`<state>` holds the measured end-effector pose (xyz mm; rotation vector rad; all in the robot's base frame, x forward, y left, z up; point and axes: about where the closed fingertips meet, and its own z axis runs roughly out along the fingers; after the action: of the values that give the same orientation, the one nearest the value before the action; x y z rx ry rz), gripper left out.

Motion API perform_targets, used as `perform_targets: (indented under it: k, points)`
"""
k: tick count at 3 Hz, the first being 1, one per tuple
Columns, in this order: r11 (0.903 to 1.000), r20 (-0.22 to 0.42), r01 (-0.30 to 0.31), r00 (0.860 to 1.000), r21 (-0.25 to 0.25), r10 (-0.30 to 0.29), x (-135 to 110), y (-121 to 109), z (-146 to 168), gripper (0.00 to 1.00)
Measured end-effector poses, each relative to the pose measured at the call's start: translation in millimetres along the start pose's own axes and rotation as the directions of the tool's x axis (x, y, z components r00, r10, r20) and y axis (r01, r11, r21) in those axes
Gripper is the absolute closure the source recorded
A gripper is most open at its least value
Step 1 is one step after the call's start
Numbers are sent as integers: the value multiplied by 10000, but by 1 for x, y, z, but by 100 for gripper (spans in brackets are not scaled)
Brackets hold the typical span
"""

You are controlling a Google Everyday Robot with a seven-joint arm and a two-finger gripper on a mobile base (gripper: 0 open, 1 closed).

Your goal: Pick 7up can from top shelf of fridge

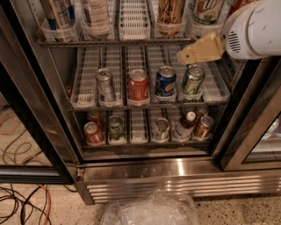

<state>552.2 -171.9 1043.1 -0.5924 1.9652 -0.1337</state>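
The 7up can [207, 9], white-silver with green lettering, stands on the top shelf [109, 42] of the fridge [175, 169], second from the right end and cut off by the top edge of the camera view. A gold-brown can [170, 11] stands to its left. My gripper [183, 56], beige on a white arm [254, 28], reaches in from the upper right. It points left and hangs just below the top shelf's front edge, below and slightly left of the 7up can and above a greenish-silver can [193, 79]. It holds nothing that I can see.
The middle shelf holds a silver can [105, 84], a red can [138, 83] and a blue can [165, 80]. The lower shelf holds several cans and a bottle [184, 125]. Black door frames [30, 110] flank the opening. A plastic bag [151, 211] and cables [22, 202] lie on the floor.
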Motion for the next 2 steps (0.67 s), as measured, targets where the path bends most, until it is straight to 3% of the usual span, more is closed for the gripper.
perform_targets:
  k: [1,2]
  points:
    - [9982,-11,-559,9984,203,559,0,-5,-1,0]
    - [9977,67,-655,9978,155,654,1,-2,-1,0]
